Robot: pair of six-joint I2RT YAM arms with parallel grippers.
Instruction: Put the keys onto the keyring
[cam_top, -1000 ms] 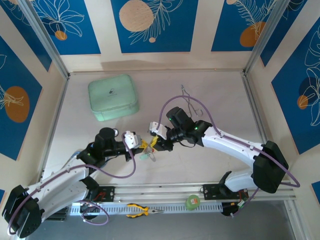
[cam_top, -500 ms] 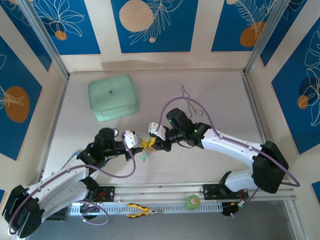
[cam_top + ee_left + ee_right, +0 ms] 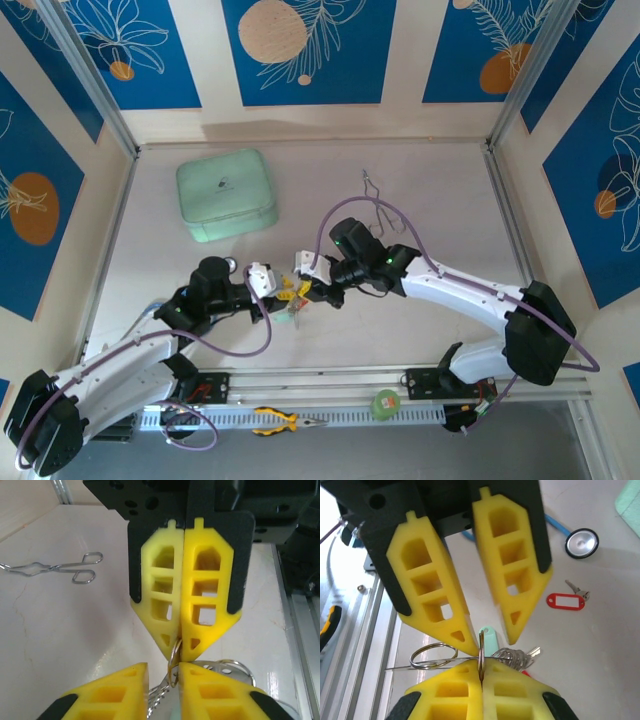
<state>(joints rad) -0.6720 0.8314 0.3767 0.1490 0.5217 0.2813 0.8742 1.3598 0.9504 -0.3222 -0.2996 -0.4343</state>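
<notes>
My right gripper (image 3: 481, 665) is shut on the keyring (image 3: 481, 647), a thin metal loop seen edge-on that stands up from its fingertips. A bundle of keys (image 3: 517, 657) on small rings and a pale green tag (image 3: 489, 631) hang just behind it. My left gripper (image 3: 162, 667) is open, its fingers on either side of the keyring (image 3: 173, 672), close to one pad. In the top view the two grippers meet tip to tip, left (image 3: 283, 290) and right (image 3: 303, 288). A key with a red tag (image 3: 565, 601) lies apart on the table. A bigger wire ring (image 3: 434, 644) lies beside the fingers.
A mint green case (image 3: 226, 194) sits at the back left. Thin silver tongs (image 3: 380, 205) lie behind the right arm. Yellow-handled pliers (image 3: 285, 420) and a green tape roll (image 3: 385, 403) rest on the front rail. A black-rimmed round disc (image 3: 582, 542) lies near the left arm.
My right gripper has shifted a little sideways with the keyring and the hanging keys, closing on the left gripper. The left arm has barely moved.
</notes>
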